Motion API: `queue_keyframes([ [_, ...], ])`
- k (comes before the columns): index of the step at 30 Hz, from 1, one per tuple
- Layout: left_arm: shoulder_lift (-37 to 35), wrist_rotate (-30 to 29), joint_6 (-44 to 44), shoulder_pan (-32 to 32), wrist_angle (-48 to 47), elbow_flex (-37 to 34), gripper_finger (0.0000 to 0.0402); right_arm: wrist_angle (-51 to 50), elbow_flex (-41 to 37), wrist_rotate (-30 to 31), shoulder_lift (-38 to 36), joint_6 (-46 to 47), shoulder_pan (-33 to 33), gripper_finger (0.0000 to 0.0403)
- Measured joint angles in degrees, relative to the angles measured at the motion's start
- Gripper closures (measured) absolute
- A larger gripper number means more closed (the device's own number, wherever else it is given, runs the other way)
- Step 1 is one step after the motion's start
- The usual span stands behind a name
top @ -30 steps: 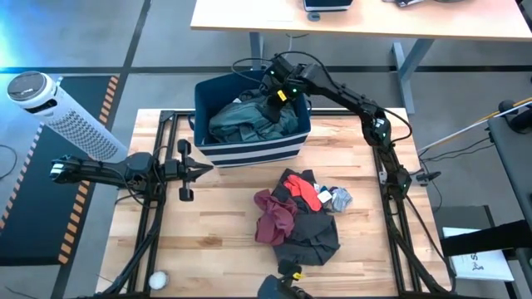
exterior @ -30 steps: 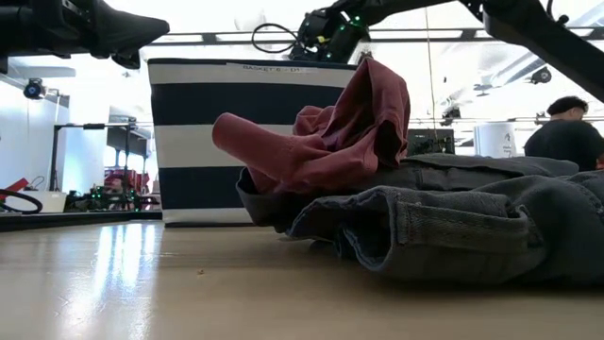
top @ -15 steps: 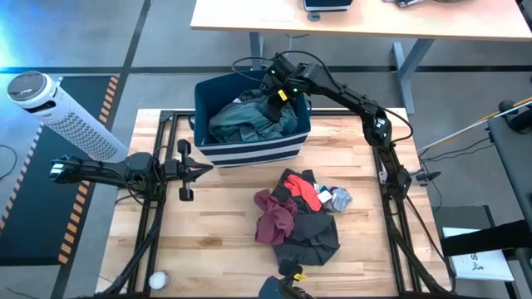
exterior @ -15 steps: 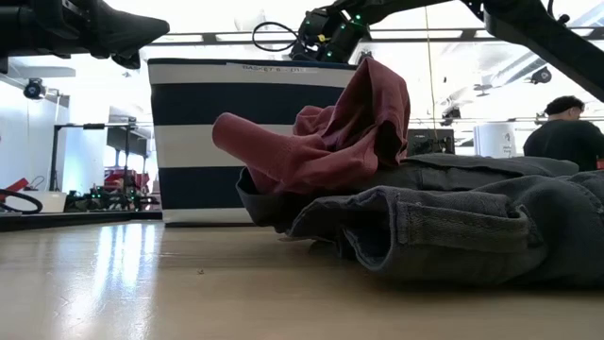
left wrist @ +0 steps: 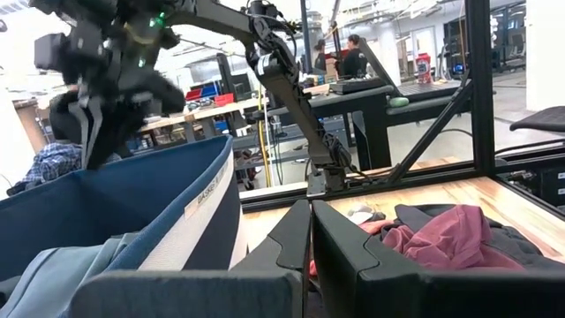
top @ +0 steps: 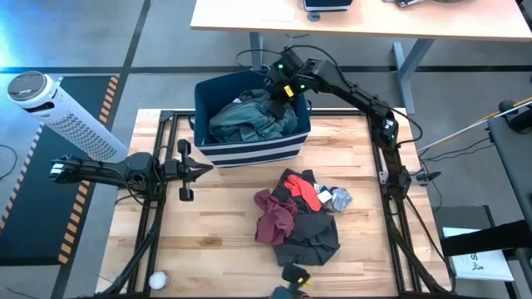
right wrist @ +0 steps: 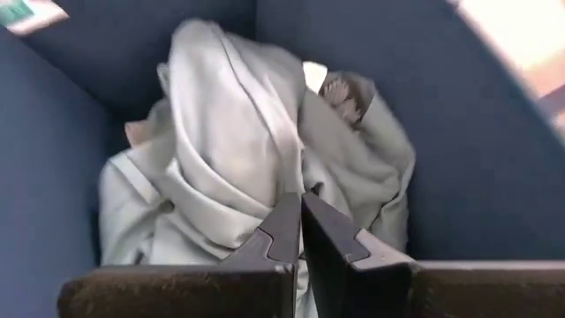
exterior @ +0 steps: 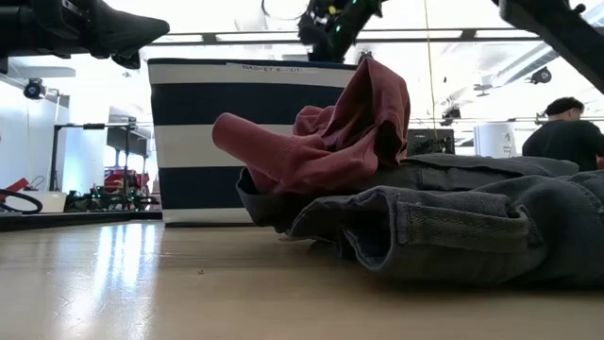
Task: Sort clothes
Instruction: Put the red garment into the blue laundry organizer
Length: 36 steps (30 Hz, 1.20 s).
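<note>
A teal-green garment (top: 249, 120) lies crumpled inside the navy striped bin (top: 249, 152) at the table's far side; it also fills the right wrist view (right wrist: 229, 150). My right gripper (top: 280, 90) hangs shut above the bin's far right corner, fingers pointing down, clear of the cloth (left wrist: 88, 132). On the table's middle, a dark red piece (top: 274, 218) lies on a dark charcoal garment (top: 314, 235), next to a bright red piece (top: 309, 193) and a small grey one (top: 340, 198). My left gripper (top: 199, 169) waits shut at the table's left.
A small white ball (top: 158, 280) sits near the front left corner. A white perforated cylinder (top: 66, 116) stands off the table's left edge. Bare wood lies between the bin and the pile. A person (exterior: 564, 132) is in the room behind.
My right gripper has risen from just inside the bin's far right corner to above its rim, staying shut. The garments have kept still.
</note>
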Motion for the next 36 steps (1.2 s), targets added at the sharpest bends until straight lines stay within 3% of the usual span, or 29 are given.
queue_keyframes([
  [17, 0.01, -0.02, 0.02, -0.01, 0.13, 0.0, 0.0402, 3.66, 0.04, 1.53, -16.19, -2.33, 0.24, 0.0403],
  [36, 0.01, 0.0, 0.02, -0.01, 0.17, 0.0, 0.0402, 1.29, 0.04, 0.75, -26.22, -4.14, 1.01, 0.0403],
])
